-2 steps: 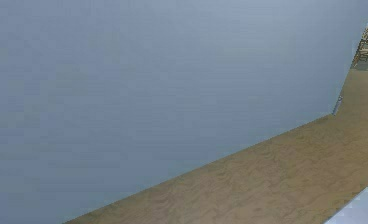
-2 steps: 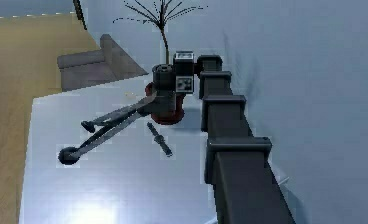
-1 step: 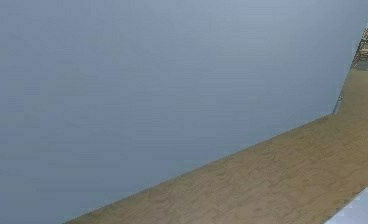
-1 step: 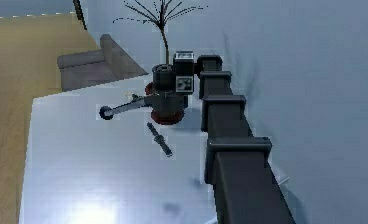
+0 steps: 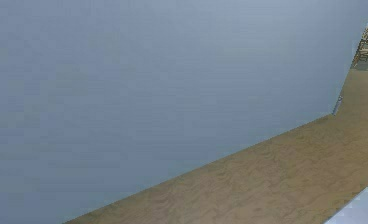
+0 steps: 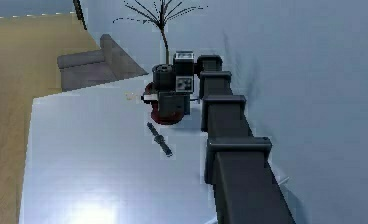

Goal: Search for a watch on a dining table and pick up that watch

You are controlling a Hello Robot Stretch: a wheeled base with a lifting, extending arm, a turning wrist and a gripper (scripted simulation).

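A white dining table point(image 6: 82, 160) spreads across the arm side view's lower left. On it lies a thin, dark, strap-like thing point(image 6: 159, 138), shaped like a watch laid flat. The dark arm point(image 6: 227, 130) rises from the bottom edge to two white marked squares. Left of them is my gripper point(image 6: 160, 85), just beyond the strap-like thing. A low, round red thing point(image 6: 170, 110) sits on the table right at the gripper, so I cannot tell whether the gripper holds anything.
A bare-branched plant point(image 6: 160, 18) rises behind the gripper, against a blue-grey wall point(image 6: 302, 70). A grey sofa point(image 6: 92, 65) stands beyond the table on wooden floor. In the forward view a blue-grey wall point(image 5: 142, 90) stands close, with wooden floor point(image 5: 272, 180) at the lower right.
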